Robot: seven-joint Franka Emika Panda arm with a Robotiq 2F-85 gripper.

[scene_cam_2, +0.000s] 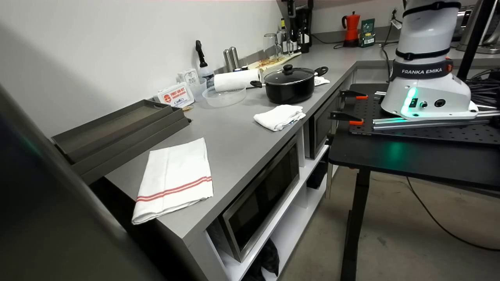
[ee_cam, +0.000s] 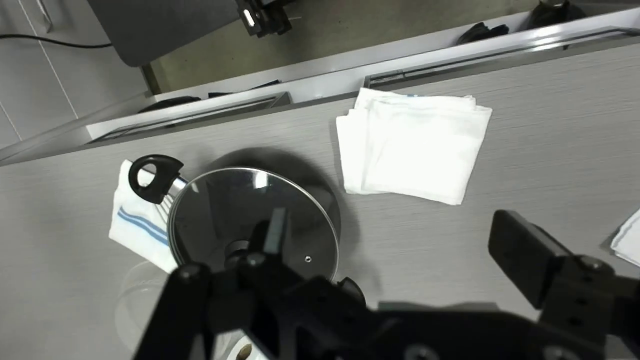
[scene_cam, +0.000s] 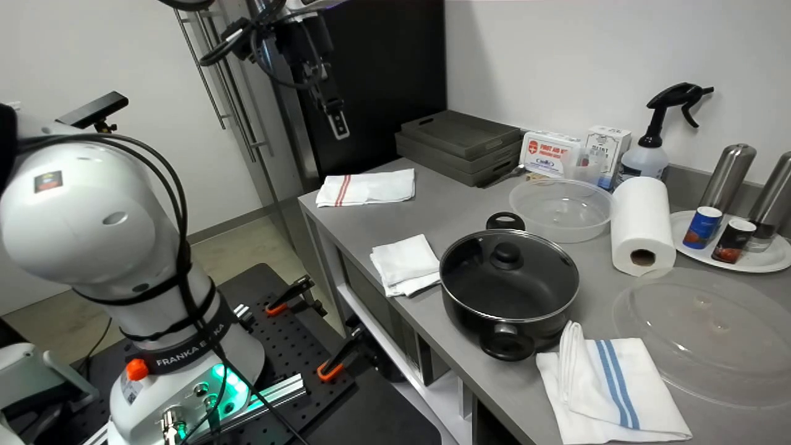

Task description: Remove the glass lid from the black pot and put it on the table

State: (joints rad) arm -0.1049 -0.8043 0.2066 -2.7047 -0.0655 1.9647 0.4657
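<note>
The glass lid (scene_cam: 525, 281) with its black knob sits on the black pot (scene_cam: 462, 316) in both exterior views. The pot (scene_cam_2: 287, 93) stands on the grey table (scene_cam_2: 226, 136), its lid (scene_cam_2: 299, 76) level on the rim. My gripper (scene_cam: 338, 122) hangs high, above and away from the pot, towards the table's far end. In the wrist view the gripper (ee_cam: 397, 245) is open, its fingers wide apart with nothing between them. The lid (ee_cam: 230, 200) lies below and left there; one finger partly covers the knob and the lower part of the lid.
Folded white cloths lie on both sides of the pot, a plain one (scene_cam: 406, 264) and a blue-striped one (scene_cam: 618, 383). A red-striped cloth (scene_cam: 368, 187) lies farther off. A clear bowl (scene_cam: 561, 210), paper roll (scene_cam: 642, 225), clear disc (scene_cam: 710, 334) and grey trays (scene_cam: 460, 145) stand behind.
</note>
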